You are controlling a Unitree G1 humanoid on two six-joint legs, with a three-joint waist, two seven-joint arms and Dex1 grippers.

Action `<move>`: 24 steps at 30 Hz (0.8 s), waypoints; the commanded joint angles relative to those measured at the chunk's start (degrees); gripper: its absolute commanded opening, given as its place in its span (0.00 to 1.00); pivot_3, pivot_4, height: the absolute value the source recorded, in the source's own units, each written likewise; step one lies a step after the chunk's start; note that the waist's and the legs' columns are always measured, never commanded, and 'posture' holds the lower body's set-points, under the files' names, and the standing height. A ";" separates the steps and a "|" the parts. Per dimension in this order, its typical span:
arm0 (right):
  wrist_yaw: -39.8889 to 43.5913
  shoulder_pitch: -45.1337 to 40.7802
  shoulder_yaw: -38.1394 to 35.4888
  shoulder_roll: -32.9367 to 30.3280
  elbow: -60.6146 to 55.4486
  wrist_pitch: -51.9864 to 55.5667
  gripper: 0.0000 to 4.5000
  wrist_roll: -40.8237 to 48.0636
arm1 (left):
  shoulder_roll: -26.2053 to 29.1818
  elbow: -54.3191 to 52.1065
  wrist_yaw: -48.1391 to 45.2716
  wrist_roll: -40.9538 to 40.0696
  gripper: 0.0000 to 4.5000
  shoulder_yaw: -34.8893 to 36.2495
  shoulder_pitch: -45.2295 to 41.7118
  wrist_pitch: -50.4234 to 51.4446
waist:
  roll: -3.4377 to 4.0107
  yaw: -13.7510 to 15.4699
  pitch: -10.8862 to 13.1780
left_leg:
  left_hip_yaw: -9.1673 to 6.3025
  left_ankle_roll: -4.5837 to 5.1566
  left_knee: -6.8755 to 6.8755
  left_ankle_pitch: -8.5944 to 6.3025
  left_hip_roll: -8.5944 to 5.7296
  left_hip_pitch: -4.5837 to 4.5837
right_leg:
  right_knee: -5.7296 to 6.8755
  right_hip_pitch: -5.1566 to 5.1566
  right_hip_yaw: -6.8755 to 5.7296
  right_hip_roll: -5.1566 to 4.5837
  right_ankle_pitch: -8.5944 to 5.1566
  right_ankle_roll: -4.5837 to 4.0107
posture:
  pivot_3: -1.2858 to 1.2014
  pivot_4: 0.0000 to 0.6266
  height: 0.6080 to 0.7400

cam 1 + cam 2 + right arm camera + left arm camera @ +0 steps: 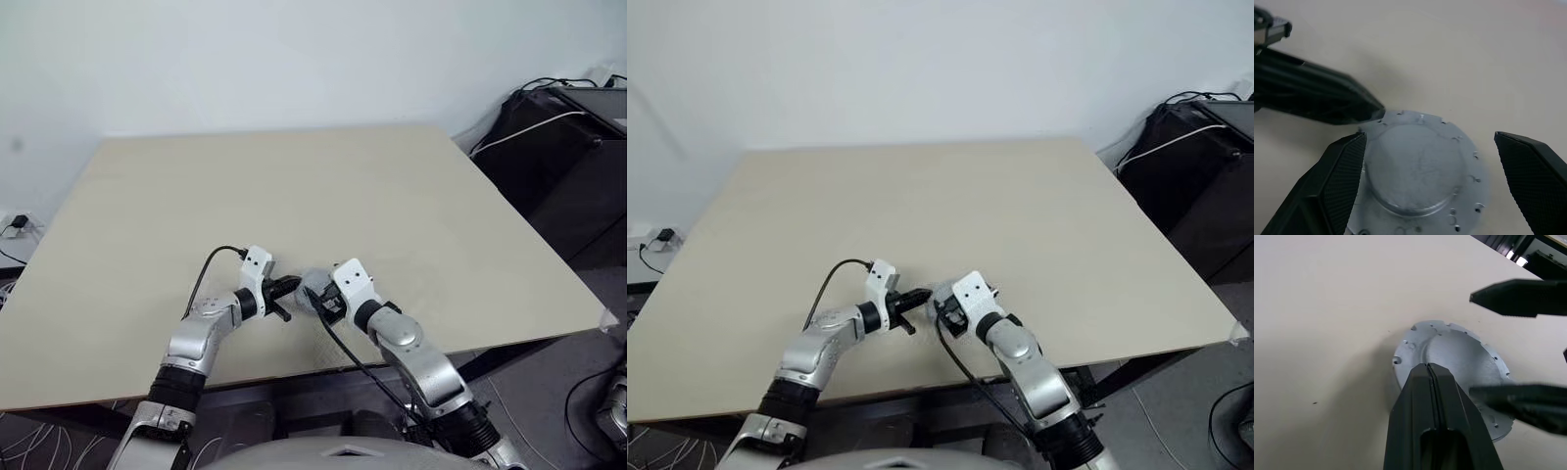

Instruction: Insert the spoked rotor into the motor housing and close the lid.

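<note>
Grey metal, the lid (1418, 171) lies flat on the motor housing near the table's front edge, plain face and raised hub upward. My left gripper (1429, 374) has its fingers pressed together, the tip at the lid's rim. My right gripper (1430, 161) stands wide apart, one finger (1337, 171) on either side of the lid, not clamped on it.

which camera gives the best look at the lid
The right wrist view: the lid lies face-on between the open right gripper's fingers. The left wrist view has fingers across it; in the head views it is a small grey patch.
</note>
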 commanded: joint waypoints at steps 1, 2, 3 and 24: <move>0.30 -0.33 1.09 0.74 -1.21 -0.87 1.00 -1.83 | 0.06 -3.07 -0.12 -1.21 0.00 1.04 -0.34 -1.83 | 0.00 0.01 0.00 | 0.00 -0.01 0.01 0.00 0.00 0.00 | 0.00 0.00 -0.01 0.00 0.00 0.00 | 0.52 0.00 1.00; 0.41 -0.18 1.29 0.82 -1.25 -0.77 1.00 -2.18 | 0.07 -3.19 -0.25 -1.33 0.00 1.10 -0.29 -2.09 | 0.00 0.02 0.00 | 0.00 -0.03 0.01 0.02 0.00 0.00 | 0.01 0.01 -0.01 0.01 0.00 0.00 | 0.52 0.00 1.00; 0.51 -0.04 1.38 0.98 -1.22 -0.73 1.00 -2.41 | 0.05 -3.32 -0.23 -1.43 0.00 1.24 -0.23 -2.55 | 0.00 0.01 0.00 | 0.00 -0.08 0.01 0.05 0.00 0.00 | 0.01 0.02 -0.02 0.02 0.00 0.00 | 0.52 0.00 1.00; -1.04 -0.07 -3.44 5.86 5.02 0.50 1.00 -2.17 | -0.60 -8.37 3.09 -3.98 0.00 4.64 5.05 -8.04 | -0.02 -0.02 0.01 | 0.02 -0.21 0.11 0.13 0.02 0.19 | 0.07 0.24 -0.23 0.15 0.02 0.04 | 0.52 0.00 1.00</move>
